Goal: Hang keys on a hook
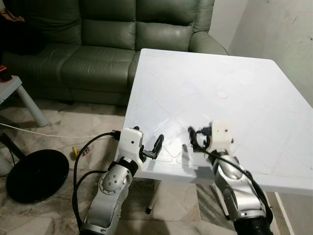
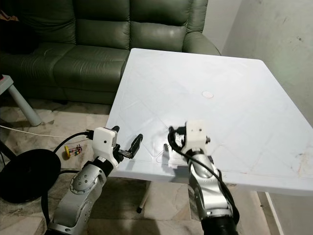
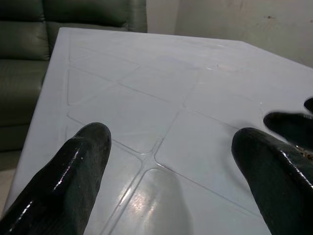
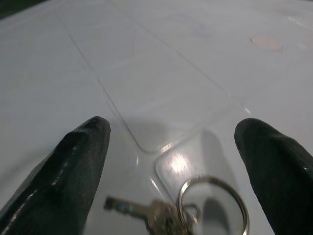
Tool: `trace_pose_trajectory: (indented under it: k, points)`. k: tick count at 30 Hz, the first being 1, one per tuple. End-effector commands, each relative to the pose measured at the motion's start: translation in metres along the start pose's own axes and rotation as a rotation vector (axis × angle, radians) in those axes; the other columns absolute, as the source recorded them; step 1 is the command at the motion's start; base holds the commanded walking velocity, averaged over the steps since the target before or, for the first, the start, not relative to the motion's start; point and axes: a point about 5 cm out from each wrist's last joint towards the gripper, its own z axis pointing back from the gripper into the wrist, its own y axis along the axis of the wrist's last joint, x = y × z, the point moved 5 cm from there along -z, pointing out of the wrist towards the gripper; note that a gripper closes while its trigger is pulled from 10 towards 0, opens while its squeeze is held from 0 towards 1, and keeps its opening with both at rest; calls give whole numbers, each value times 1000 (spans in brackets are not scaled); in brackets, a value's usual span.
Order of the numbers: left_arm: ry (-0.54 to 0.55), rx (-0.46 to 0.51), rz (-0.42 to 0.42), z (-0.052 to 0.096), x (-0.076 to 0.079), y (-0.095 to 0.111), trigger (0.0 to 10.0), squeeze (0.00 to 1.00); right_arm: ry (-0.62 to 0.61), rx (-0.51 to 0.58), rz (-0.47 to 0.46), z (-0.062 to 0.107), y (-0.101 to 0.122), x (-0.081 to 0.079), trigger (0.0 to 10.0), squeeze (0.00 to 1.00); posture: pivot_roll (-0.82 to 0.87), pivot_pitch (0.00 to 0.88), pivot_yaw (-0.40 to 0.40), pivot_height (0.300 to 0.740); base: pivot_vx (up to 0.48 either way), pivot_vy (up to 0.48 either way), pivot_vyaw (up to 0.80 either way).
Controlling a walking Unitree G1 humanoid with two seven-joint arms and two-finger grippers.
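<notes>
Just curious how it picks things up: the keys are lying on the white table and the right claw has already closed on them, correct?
Not quite. The keys do lie on the white table, but the right gripper is open, not closed on them. The right wrist view shows its two black fingers spread wide, with the key and ring lying free on the tabletop between them.

I see my left gripper (image 2: 132, 147) open at the white worktop (image 2: 234, 112) edge, right gripper (image 2: 170, 142) over it, green sofa (image 2: 98, 44) behind
</notes>
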Motion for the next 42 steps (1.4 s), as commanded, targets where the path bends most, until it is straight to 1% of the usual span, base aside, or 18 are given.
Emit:
trace_pose_trajectory:
  k: [1,12,13,14,15,16,17,19,21,22,24,25,29,31,35,37,40,42]
  points:
    - [-6,13,-1,0,3,5,10000,0,-32,-42,-34,4,-11,6,10000,0,61,58,-84,740,0,0,0]
    - [-8,10,3,0,3,5,10000,0,-59,-59,-44,21,-28,13,10000,0,49,51,-74,740,0,0,0]
    - [-8,10,3,0,3,5,10000,0,-62,-51,-49,22,-27,14,6784,0,47,52,-72,740,0,0,0]
    - [-8,9,3,0,3,5,10000,0,-62,-44,-57,23,-26,14,5804,0,46,51,-71,740,0,0,0]
    - [-8,9,4,0,3,5,10000,0,-65,-45,-53,23,-26,15,6627,0,46,51,-71,740,0,0,0]
    - [-8,9,4,0,3,5,10000,0,-69,-28,-47,23,-23,16,2431,0,46,51,-71,740,0,0,0]
    - [-8,9,4,0,3,5,10000,0,-71,-6,-46,24,-19,16,510,0,45,50,-70,740,0,0,0]
    - [-8,10,4,-1,3,5,10000,0,-67,-15,-56,23,-19,15,1686,0,46,50,-70,740,0,0,0]
    - [-7,10,6,-1,3,5,10000,0,-70,-18,-55,23,-19,16,1059,0,48,50,-71,740,0,0,0]
    - [-6,10,5,-1,3,5,10000,0,-71,-15,-53,23,-19,16,2196,0,49,50,-71,740,0,0,0]
    - [-4,11,6,-1,3,5,10000,0,-71,-13,-52,22,-19,16,2039,0,50,51,-72,740,0,0,0]
    - [-1,10,5,-1,2,5,10000,0,-67,-7,-55,22,-18,15,549,0,53,50,-73,740,0,0,0]
    - [5,8,5,0,1,5,10000,0,-72,-9,-51,22,-18,15,510,0,54,52,-73,740,0,0,0]
    - [11,7,5,1,0,4,10000,0,-67,-15,-51,22,-19,14,2392,0,55,55,-74,740,0,0,0]
    - [16,7,8,1,0,4,10000,0,-67,-26,-47,22,-21,15,667,0,56,59,-76,740,0,0,0]
    - [19,6,14,1,-1,4,10000,0,-68,-23,-38,23,-21,16,1529,0,55,60,-77,740,0,0,0]
    - [19,7,12,1,-1,4,10000,0,-65,-26,-46,24,-22,16,0,0,54,61,-77,740,0,0,0]
    - [19,6,13,1,-1,4,10000,0,-64,-34,-42,24,-23,16,1098,0,53,63,-77,740,0,0,0]
